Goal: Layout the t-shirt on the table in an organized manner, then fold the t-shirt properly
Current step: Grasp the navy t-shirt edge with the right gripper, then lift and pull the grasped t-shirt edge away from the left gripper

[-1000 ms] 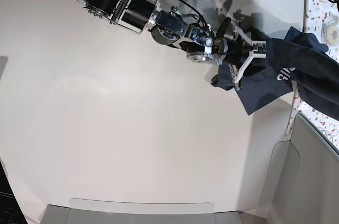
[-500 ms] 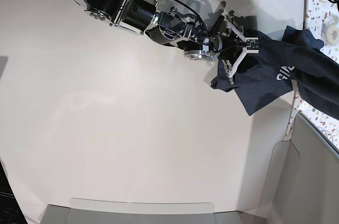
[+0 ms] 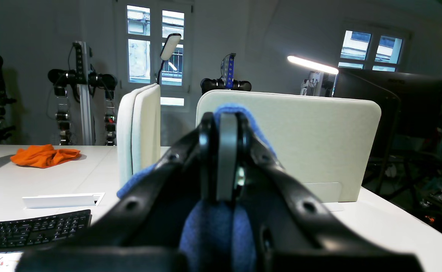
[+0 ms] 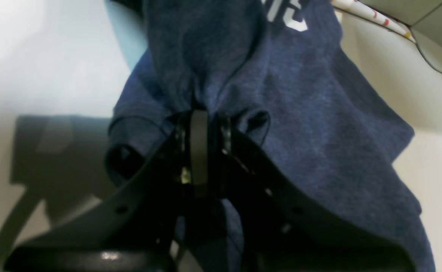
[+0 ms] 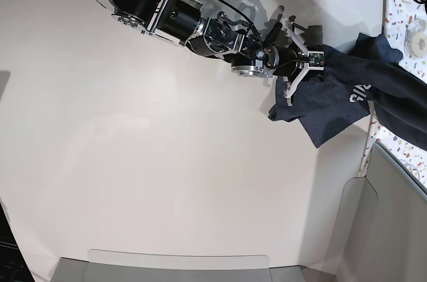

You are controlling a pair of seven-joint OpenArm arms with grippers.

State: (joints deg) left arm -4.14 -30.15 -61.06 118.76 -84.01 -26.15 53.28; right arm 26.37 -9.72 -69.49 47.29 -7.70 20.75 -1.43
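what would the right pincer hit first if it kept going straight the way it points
More of the t-shirt: the right pincer is shut on a fold, with cloth bunched directly ahead. What lies beyond is hidden.

we see the t-shirt (image 5: 347,99) cut off by the base view's right edge, its white lettering (image 5: 358,92) only partly legible. in the right wrist view the right gripper (image 4: 199,124) hides the pinched fold, and the lettering (image 4: 287,13) runs off the top edge.

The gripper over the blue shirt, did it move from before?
Yes. The right gripper, shut on the t-shirt, has shifted a little toward the table's far edge.
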